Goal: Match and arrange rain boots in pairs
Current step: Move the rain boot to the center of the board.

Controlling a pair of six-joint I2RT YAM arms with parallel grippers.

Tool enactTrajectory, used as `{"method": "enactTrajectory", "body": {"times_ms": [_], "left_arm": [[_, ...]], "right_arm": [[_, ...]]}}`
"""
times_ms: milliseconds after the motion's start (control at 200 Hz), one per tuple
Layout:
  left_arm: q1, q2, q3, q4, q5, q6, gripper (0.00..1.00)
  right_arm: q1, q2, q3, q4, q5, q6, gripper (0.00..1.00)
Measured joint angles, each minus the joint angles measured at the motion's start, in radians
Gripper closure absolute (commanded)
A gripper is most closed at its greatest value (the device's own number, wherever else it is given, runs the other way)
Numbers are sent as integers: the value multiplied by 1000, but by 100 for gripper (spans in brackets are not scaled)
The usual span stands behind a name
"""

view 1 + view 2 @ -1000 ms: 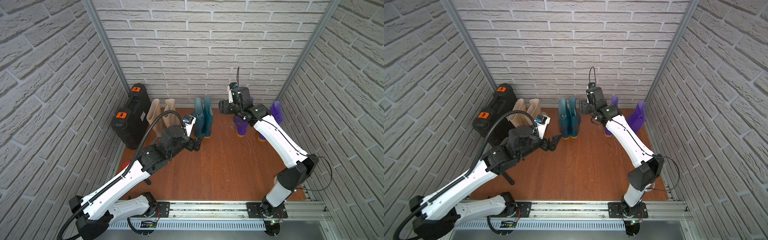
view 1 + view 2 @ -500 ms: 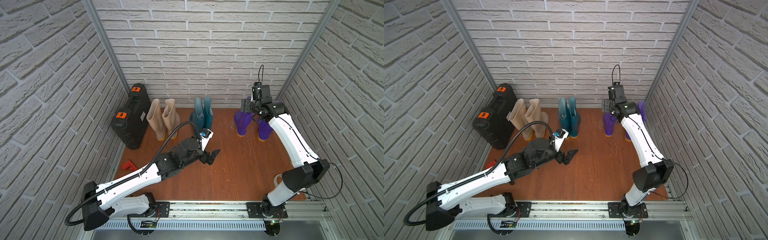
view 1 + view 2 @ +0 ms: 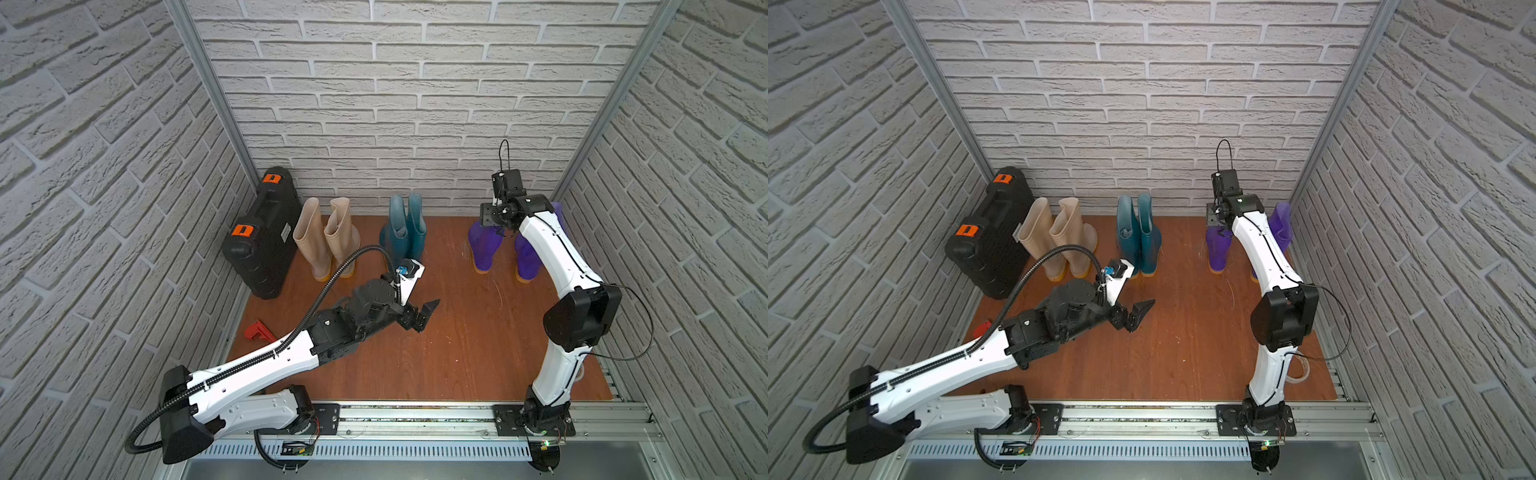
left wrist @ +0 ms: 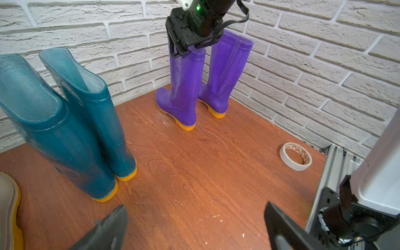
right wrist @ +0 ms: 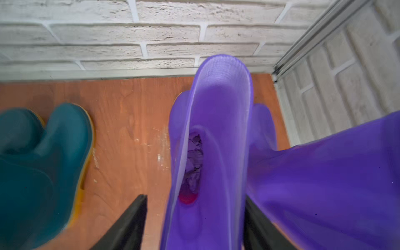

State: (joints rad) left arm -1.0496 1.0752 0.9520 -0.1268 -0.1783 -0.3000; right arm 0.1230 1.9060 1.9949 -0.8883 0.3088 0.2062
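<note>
Six rain boots stand along the back wall in both top views: a beige pair (image 3: 326,239), a teal pair (image 3: 405,235) and two purple ones (image 3: 484,247) (image 3: 525,259) side by side. My right gripper (image 5: 194,198) is open over the top of the left purple boot (image 5: 216,108). Its jaws stand either side of the shaft, one finger against it and the other a little apart. The second purple boot (image 5: 324,173) stands close beside it. My left gripper (image 3: 428,313) hangs wide open over bare floor in front of the teal pair, holding nothing.
A black hard case (image 3: 262,237) with orange latches leans at the back left beside the beige pair. A small red piece (image 3: 257,331) lies on the floor at the left. A tape roll (image 4: 295,157) lies near the right arm's base. Brick walls close in three sides.
My right gripper moved right, from between the teal and purple boots to over the left purple boot, and its jaws narrowed. My left arm swung from the beige pair out to mid-floor.
</note>
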Motion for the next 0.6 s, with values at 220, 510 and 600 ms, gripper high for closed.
{"method": "enactTrajectory", "body": {"times_ms": [220, 510, 600], "left_arm": [[0, -15, -8, -2, -16, -5, 2], [0, -23, -9, -8, -33, -7, 2], [0, -23, -9, -8, -37, -7, 2]], "right_arm": [[-30, 5, 8, -3, -78, 10, 93], [-37, 5, 12, 1, -172, 3, 94], [-37, 3, 12, 1, -188, 3, 94]]}}
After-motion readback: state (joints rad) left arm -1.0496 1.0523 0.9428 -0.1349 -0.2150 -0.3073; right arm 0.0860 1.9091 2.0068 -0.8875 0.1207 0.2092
